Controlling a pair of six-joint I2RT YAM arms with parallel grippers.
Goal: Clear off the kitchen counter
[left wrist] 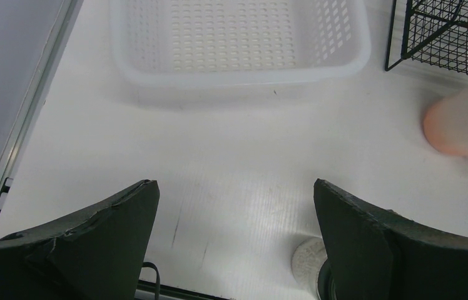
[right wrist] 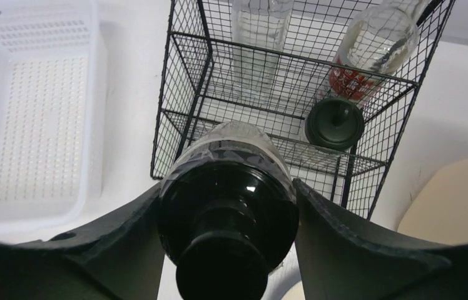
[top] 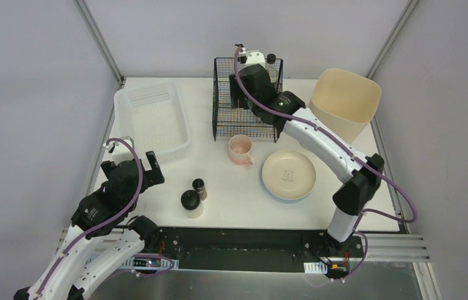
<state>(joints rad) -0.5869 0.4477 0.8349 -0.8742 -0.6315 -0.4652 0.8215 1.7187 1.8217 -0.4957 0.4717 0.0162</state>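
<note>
Gripping a clear bottle with a black screw cap [right wrist: 228,212], the right gripper [right wrist: 226,187] has its two fingers pressed against the bottle's sides. It hangs at the black wire rack [top: 225,128] in the far middle of the large flat white desk [top: 238,190]. The wrist view does not show whether the bottle's base touches the rack. Inside the rack stand a plain clear bottle [right wrist: 259,31], a clear bottle with a red label [right wrist: 375,56] and a round dark green cap [right wrist: 335,124].

The left gripper [left wrist: 234,184] hovers low over the near-left part of the desk, its fingers spread wide with nothing between them. Beyond it lies a translucent white perforated plastic tray [top: 153,119]. A pink mug [top: 241,149] stands just in front of the rack, with a round cream plate [top: 288,174] near its right. Two small black-capped shakers [top: 191,201] stand side by side toward the near edge. A tall beige bin [top: 344,100] sits at the far right corner.
</note>
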